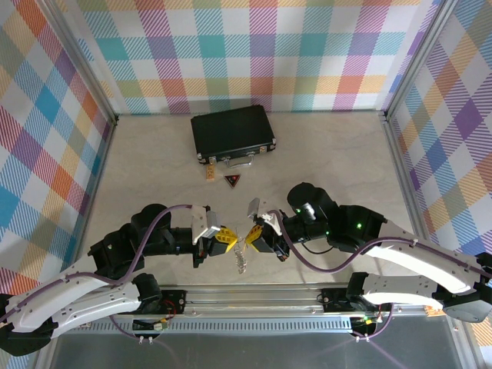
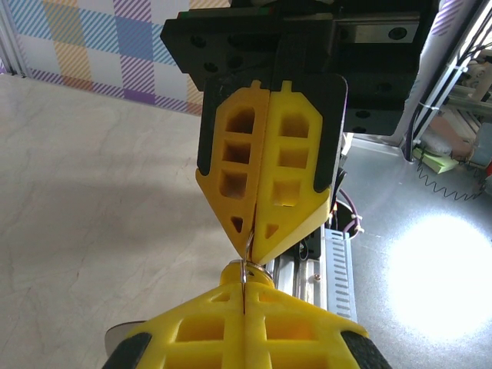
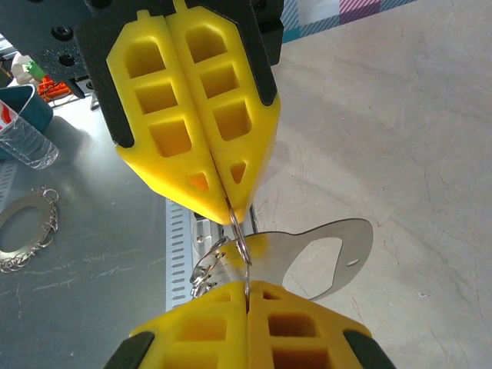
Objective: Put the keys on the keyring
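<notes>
My left gripper [image 1: 228, 238] and right gripper [image 1: 252, 233] meet tip to tip over the table's near edge, both shut on the keyring [image 1: 241, 257], whose chain hangs below them. In the right wrist view the thin ring [image 3: 243, 244] runs from my right gripper [image 3: 247, 290] up into the left gripper [image 3: 231, 214], and a flat silver plate [image 3: 327, 254] hangs from it. The left wrist view shows the ring's wire [image 2: 244, 270] pinched between the left gripper [image 2: 244, 296] and the right gripper [image 2: 254, 234]. A small flat tan piece lies far off, just in front of the black case.
A black case [image 1: 233, 132] with a silver handle lies at the back centre, and a dark triangular tag [image 1: 232, 181] sits in front of it. Checked walls close the table on three sides. On the grey ledge lie another metal ring with chain [image 3: 23, 231] and a bottle [image 3: 23, 146].
</notes>
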Controlling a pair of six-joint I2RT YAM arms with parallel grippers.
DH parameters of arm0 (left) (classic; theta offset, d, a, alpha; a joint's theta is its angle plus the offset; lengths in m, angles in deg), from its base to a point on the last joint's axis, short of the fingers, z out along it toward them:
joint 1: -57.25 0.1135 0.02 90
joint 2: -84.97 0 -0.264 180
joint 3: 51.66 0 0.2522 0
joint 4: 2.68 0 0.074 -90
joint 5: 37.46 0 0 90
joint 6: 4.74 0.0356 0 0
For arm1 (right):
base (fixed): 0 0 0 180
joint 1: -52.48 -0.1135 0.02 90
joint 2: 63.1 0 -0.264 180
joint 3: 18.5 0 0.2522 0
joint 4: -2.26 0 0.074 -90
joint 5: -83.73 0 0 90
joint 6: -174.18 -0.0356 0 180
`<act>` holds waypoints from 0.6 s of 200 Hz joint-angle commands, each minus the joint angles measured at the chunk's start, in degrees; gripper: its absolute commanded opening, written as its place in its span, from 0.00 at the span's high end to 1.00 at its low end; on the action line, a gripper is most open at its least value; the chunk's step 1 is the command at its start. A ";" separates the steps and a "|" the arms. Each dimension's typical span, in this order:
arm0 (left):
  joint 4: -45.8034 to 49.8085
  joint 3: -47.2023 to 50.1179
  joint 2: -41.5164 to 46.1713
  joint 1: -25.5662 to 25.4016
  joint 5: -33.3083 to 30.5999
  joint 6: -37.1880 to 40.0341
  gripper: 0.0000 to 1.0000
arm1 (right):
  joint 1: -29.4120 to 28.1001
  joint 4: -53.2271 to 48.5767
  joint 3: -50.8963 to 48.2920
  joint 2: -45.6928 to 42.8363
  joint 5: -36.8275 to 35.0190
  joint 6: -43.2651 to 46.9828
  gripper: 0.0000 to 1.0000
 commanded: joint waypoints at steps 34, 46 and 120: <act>-3.01 0.31 0.26 -0.49 -0.29 -0.60 1.00 | -0.38 4.51 0.23 0.32 2.26 -0.57 1.00; -3.13 0.38 0.34 -0.54 -0.37 -0.63 1.00 | -0.40 4.97 0.07 0.32 2.46 -0.60 1.00; -3.75 0.96 0.52 -0.48 -0.78 -1.08 1.00 | -0.31 6.25 -0.41 0.67 2.71 -1.89 1.00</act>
